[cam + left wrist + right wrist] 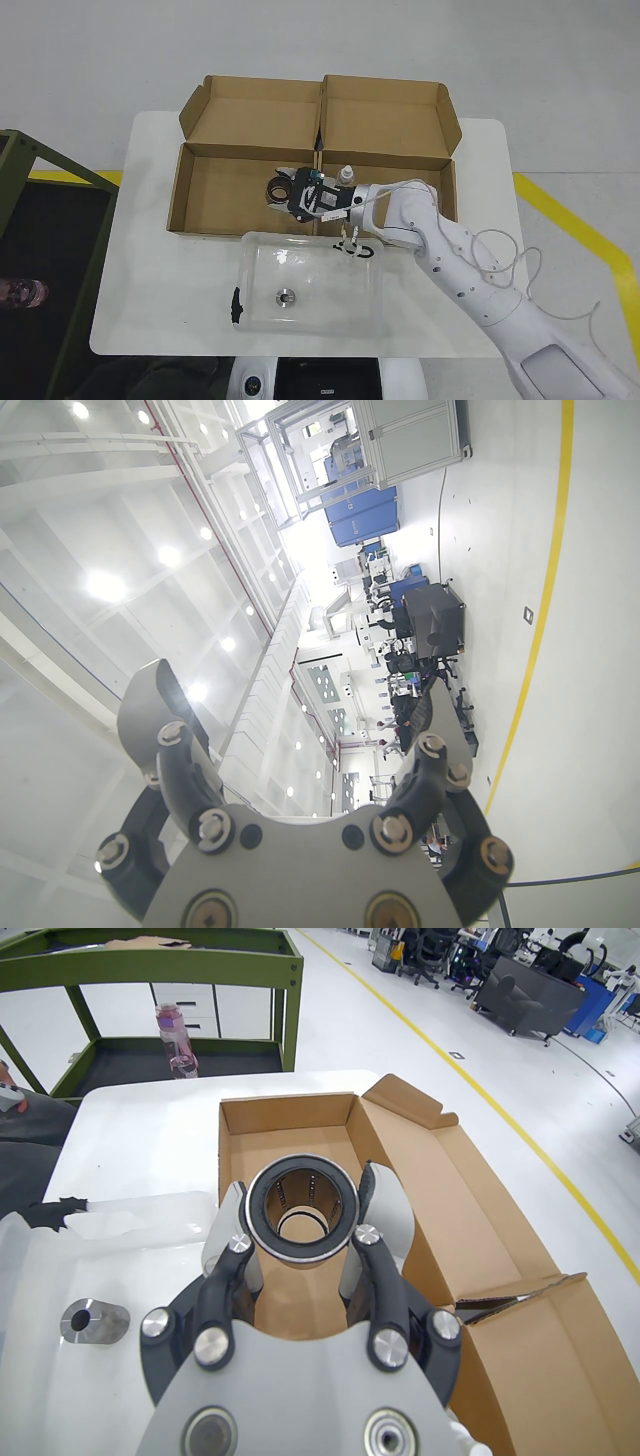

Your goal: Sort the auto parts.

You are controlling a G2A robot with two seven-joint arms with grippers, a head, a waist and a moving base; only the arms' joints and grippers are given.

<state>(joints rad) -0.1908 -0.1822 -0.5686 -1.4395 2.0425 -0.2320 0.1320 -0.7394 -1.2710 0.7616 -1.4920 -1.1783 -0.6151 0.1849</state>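
my left gripper [300, 695] is aimed upward, fingers spread, nothing between them. over the left box [185, 195] my right gripper [303, 1190] is clenched on the bearing [277, 189], which hangs above the box floor. i judge this the drop-off step: next i lower and let go. a bushing [286, 296] waits in the tray [330, 305].

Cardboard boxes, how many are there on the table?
2. The left box lies open on the table's far half, below the right gripper holding a bearing. The right box lies open right beside it. None seems hidden.
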